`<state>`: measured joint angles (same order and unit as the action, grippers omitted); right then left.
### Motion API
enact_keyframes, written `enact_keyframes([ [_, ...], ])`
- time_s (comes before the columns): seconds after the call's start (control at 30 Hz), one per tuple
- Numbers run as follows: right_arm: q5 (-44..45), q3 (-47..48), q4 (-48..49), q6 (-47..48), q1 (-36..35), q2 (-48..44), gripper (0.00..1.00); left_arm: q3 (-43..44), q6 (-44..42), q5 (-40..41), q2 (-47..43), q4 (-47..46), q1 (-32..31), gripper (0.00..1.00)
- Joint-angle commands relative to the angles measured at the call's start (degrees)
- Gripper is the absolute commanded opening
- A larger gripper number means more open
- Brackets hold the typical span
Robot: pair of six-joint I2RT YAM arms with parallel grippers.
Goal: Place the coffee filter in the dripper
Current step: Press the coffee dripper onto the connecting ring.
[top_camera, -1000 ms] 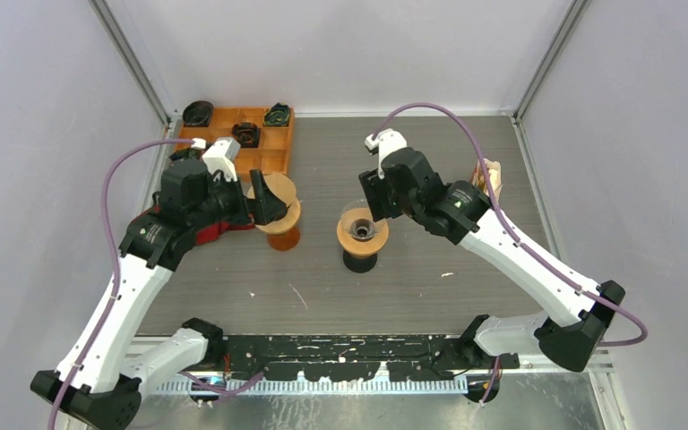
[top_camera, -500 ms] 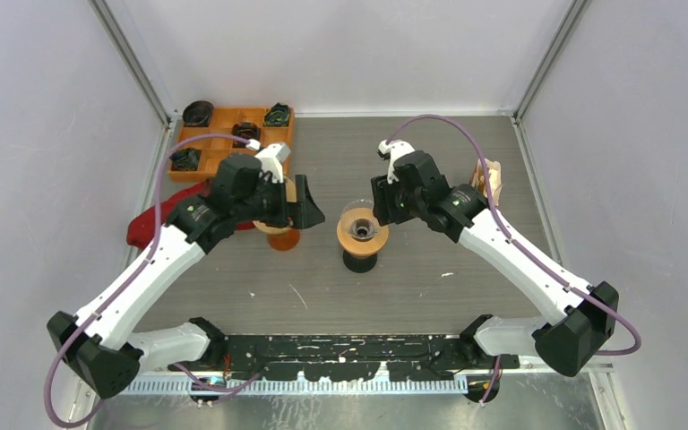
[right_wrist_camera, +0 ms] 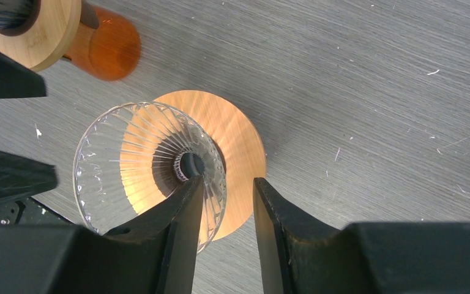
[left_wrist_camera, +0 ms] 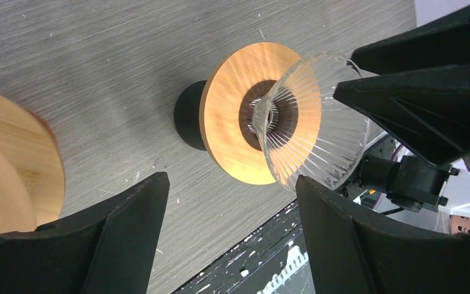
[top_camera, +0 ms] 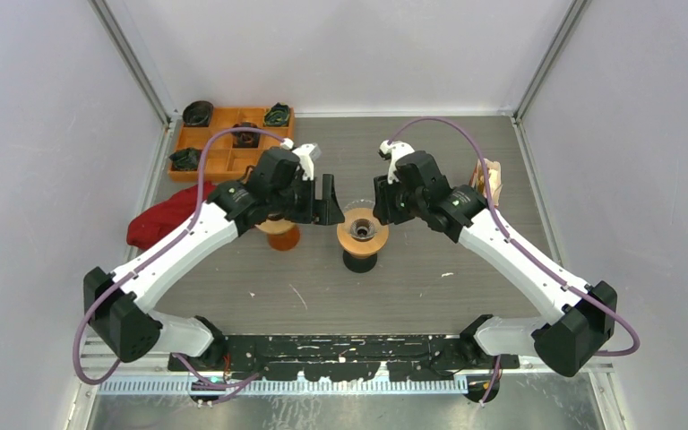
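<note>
From above, the beige paper coffee filter (top_camera: 490,176) lies at the right edge of the grey table (top_camera: 430,260), well apart from the clear ribbed glass dripper (top_camera: 359,226).

At the left wrist, the left gripper (left_wrist_camera: 229,180) gapes wide near the dripper.

At the right wrist, the right gripper (right_wrist_camera: 228,179), jaws half-open, straddles the dripper's rim.

grey wood-grain table (top_camera: 430,269), pale walls (top_camera: 340,54)

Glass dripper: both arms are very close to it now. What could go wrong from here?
1. The right fingers straddle the thin rim of the glass dripper; an uneven squeeze might tip it off its wooden stand.
2. The left fingers, open and empty, are close to the right ones, so the arms could collide.
</note>
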<state>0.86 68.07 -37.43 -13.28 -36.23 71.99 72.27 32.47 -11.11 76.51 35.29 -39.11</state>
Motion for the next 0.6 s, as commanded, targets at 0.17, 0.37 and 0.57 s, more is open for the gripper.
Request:
enact_keyframes([
  [0.17,-2.0,0.3,3.0,-0.4,0.3,0.3,0.37,5.0,0.6,-0.2,5.2,-3.2,-1.4,0.70],
  [0.37,-2.4,0.1,3.1,-0.5,0.3,1.1,0.30,6.8,0.4,0.2,7.7,-2.7,-2.1,0.56],
  [0.57,-2.3,-0.4,3.0,-0.7,0.3,1.6,0.23,7.4,0.2,1.0,9.0,-2.0,-2.6,0.42],
])
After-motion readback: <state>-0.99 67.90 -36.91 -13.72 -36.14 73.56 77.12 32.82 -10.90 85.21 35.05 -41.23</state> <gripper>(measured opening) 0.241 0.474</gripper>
